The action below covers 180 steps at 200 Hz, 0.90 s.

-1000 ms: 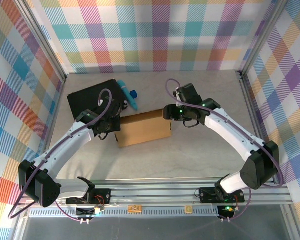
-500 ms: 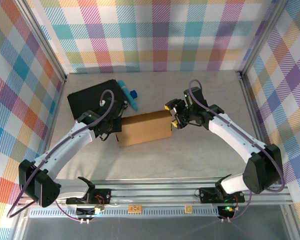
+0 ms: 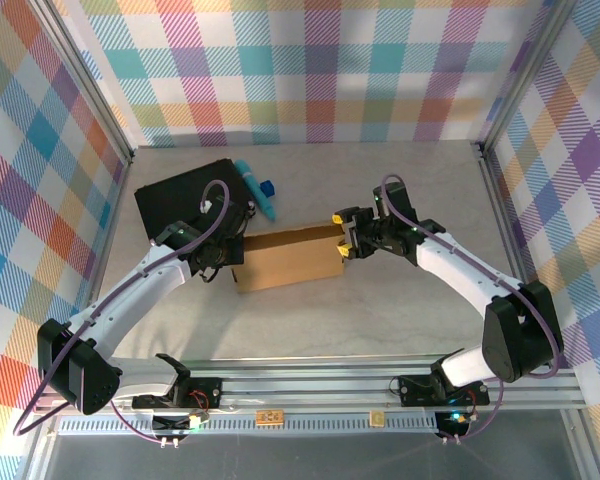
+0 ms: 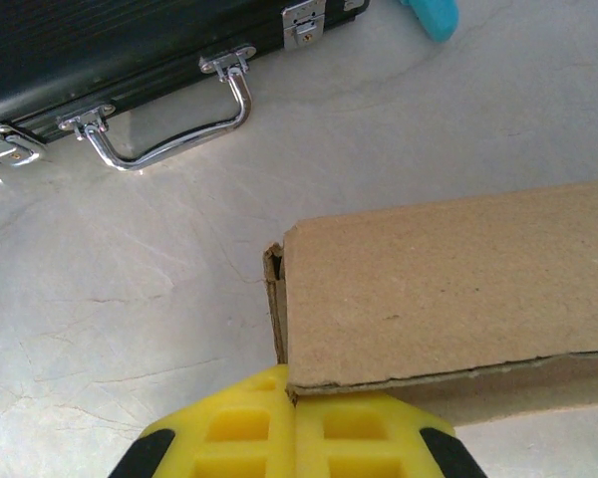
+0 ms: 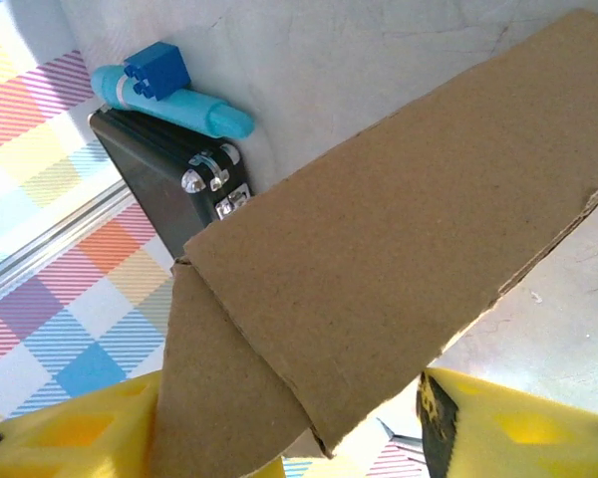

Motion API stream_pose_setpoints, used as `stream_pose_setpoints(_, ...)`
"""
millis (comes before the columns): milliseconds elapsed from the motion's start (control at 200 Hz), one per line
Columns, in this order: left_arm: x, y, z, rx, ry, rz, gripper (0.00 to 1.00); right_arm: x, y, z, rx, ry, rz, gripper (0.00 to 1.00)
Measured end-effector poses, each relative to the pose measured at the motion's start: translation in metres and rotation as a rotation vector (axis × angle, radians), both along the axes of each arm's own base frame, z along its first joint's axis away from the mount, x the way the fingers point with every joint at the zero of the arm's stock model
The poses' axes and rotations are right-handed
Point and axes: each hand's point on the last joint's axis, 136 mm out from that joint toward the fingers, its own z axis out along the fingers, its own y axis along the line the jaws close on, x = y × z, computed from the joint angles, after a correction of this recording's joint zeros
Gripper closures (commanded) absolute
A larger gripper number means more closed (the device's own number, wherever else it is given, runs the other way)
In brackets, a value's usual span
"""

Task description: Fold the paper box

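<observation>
1 table point(image 3: 400, 310) carries the paper box point(image 3: 285, 262) at centre, just in front of the black case point(image 3: 175, 195). My left gripper point(image 4: 292, 436) is pinched shut on the box's left corner. My right gripper point(image 3: 342, 234) stands open, jaws either side of the flap at the box's right end.

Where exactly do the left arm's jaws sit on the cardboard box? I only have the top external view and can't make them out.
Observer: Left wrist view: left jaws shut, pressed together at the cardboard box's corner edge; whether a flap is pinched, I cannot tell.
Operator: And the right jaws?
Observer: Right wrist view: open, a bent flap between them, clear of one side.
Operator: The black thing behind?
Observer: A case with a chrome handle and latches.
</observation>
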Motion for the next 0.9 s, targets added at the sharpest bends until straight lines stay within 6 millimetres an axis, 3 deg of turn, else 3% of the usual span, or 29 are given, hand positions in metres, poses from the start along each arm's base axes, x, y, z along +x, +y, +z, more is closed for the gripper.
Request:
stream_pose_setpoints(250, -0.001, -0.001, 0.001, 0.0, -0.003, -0.005, 0.99, 0.0, 0.003, -0.002, 0.024, -0.01, 0.015, 0.57)
stream_pose_setpoints(330, -0.002, -0.001, 0.002, -0.005, -0.005, -0.007, 0.89, 0.0, 0.003, -0.004, 0.029, -0.011, 0.02, 0.59)
stream_pose_setpoints(530, -0.013, -0.003, 0.009, -0.058, -0.005, -0.01, 0.5, -0.002, 0.004, -0.006, 0.038, -0.018, 0.031, 0.64)
stream_pose_setpoints(670, -0.025, -0.008, 0.023, -0.15, -0.017, -0.012, 0.41, -0.002, 0.005, -0.007, 0.041, -0.023, 0.033, 0.65)
stream_pose_setpoints(765, -0.036, -0.01, 0.029, -0.218, -0.005, 0.011, 0.29, -0.002, 0.005, -0.007, 0.042, -0.025, 0.035, 0.65)
stream_pose_setpoints(900, -0.039, -0.011, 0.038, -0.327, 0.031, 0.092, 0.27, -0.002, 0.005, -0.007, 0.038, -0.031, 0.041, 0.65)
